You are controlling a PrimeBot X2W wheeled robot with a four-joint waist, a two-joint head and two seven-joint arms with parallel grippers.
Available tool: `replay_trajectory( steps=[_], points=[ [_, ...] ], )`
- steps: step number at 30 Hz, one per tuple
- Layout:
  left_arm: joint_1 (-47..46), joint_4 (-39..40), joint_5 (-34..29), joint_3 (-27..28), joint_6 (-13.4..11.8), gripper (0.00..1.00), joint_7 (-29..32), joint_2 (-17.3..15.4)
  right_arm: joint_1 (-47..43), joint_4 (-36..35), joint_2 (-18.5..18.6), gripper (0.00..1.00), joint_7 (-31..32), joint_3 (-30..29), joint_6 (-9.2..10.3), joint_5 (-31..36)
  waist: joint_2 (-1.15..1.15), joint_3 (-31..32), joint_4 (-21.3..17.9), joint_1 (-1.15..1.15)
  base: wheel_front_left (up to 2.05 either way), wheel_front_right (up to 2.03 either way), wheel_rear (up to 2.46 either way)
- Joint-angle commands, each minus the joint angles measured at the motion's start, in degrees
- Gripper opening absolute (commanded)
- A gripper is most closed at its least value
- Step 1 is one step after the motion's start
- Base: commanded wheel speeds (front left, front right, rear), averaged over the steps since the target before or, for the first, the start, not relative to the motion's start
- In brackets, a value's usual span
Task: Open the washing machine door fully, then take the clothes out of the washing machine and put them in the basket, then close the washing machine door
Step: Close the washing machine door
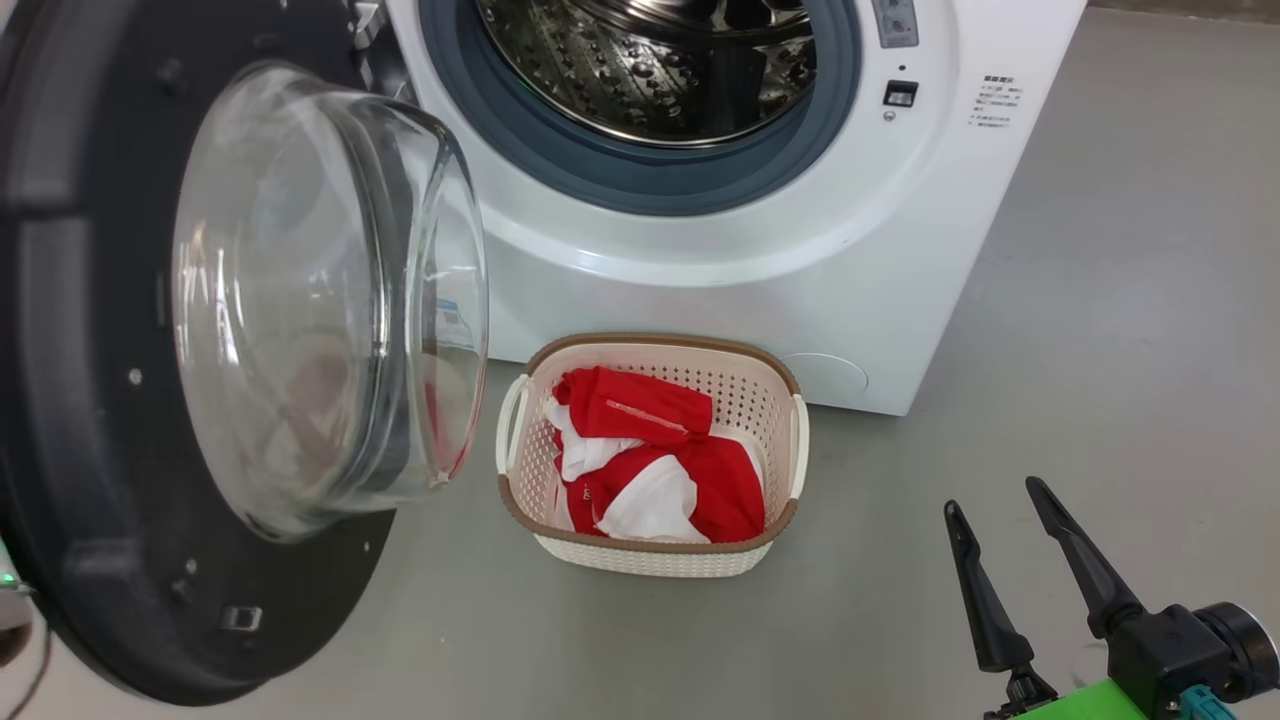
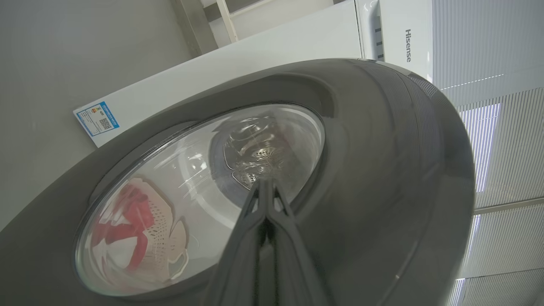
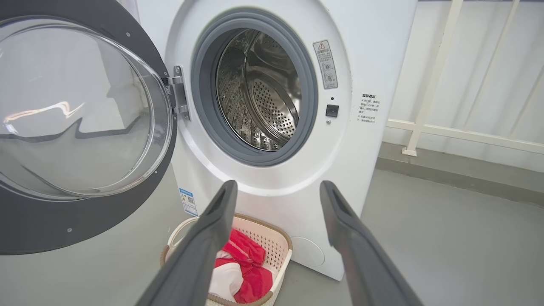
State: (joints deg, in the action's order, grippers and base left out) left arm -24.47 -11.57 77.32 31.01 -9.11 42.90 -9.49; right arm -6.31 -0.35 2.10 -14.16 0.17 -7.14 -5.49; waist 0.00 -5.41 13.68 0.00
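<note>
With clothes point(image 1: 650, 450) piled in the basket point(image 1: 660, 342) and door point(image 1: 100, 500) swung wide, the left gripper point(image 2: 265, 182) is held shut, empty, by its glass, the right gripper point(image 1: 990, 495) spread, empty; tips point(image 2: 255, 208) could be slid off the gloss

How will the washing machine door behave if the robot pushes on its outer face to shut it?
The washing machine door hangs on a side hinge, so it will probably swing rather than slide. Its glossy rim looks slick; the shut left gripper may skid across it. The bulging glass window likely makes it fairly heavy.
</note>
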Motion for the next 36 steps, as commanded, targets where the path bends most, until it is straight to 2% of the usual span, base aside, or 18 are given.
replay_trajectory(
  steps=[1,12,19,36],
  points=[
    [0.4,2.6,0.6,0.4,-0.1,0.0,1.0,-1.3,2.4,-1.3,0.8,1.0,-0.7,1.0,-0.35,-0.4,0.0,0.0,-0.4,0.0,0.0,0.0,0.0],
    [2.7,10.2,1.6,-2.0,-0.4,0.0,1.6,3.4,2.5,-1.1,0.8,1.0,-0.8,1.0,-0.35,-0.9,0.0,-0.4,-2.4,0.0,0.0,0.0,0.0],
    [3.2,12.3,2.7,-3.6,-0.8,0.0,1.3,5.1,2.8,-1.0,0.8,1.0,-0.8,0.9,-0.35,-1.1,0.0,-0.5,-3.5,0.0,0.0,0.0,0.0],
    [8.0,19.0,8.1,-10.1,-1.3,0.0,-5.5,6.6,2.8,-1.0,0.8,1.0,-0.8,1.1,-0.35,-1.8,0.0,-0.4,-7.9,0.0,0.0,0.0,0.0]
  ],
)
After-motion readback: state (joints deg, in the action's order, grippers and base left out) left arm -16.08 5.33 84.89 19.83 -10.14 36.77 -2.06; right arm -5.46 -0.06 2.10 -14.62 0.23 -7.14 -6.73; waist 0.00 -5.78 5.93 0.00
